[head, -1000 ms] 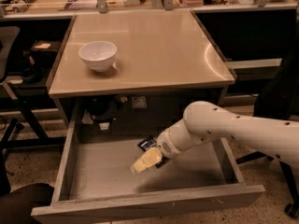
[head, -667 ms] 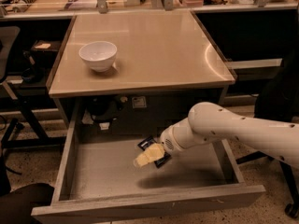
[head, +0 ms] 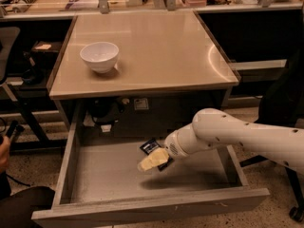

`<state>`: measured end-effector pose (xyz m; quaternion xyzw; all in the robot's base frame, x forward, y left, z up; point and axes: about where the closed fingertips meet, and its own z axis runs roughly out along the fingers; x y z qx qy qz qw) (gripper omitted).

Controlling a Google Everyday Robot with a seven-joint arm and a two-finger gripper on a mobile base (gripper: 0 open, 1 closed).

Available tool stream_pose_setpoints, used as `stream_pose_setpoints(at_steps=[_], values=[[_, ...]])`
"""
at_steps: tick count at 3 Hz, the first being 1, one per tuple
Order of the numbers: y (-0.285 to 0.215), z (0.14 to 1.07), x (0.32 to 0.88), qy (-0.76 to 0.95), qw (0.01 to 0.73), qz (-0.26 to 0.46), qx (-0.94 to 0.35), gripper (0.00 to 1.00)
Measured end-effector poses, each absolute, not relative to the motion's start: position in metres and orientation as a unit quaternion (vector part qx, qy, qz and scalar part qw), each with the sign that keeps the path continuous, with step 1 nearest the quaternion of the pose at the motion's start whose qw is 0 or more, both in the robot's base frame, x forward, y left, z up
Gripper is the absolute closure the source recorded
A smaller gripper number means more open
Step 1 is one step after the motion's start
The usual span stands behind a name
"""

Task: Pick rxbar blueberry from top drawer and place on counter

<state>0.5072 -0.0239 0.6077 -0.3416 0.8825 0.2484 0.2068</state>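
Open top drawer (head: pixel 104 175), hand (head: pixel 153 159) at rxbar blueberry (head: pixel 150 146)

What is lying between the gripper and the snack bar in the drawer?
Nothing. In the camera view the gripper, inside the open drawer, overlaps the dark snack bar, so no gap shows between them.

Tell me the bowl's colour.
White bowl, camera view; claw in the top drawer at the rxbar blueberry.
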Motion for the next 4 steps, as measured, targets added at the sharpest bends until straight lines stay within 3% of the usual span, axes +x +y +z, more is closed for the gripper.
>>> stream_pose_setpoints(at_steps=[1,4], values=[[-0.0223,0.5924,0.5028,0.886,0.195,0.254,-0.335,0.0],[-0.0222,0.5924,0.5028,0.886,0.195,0.254,-0.335,0.64]])
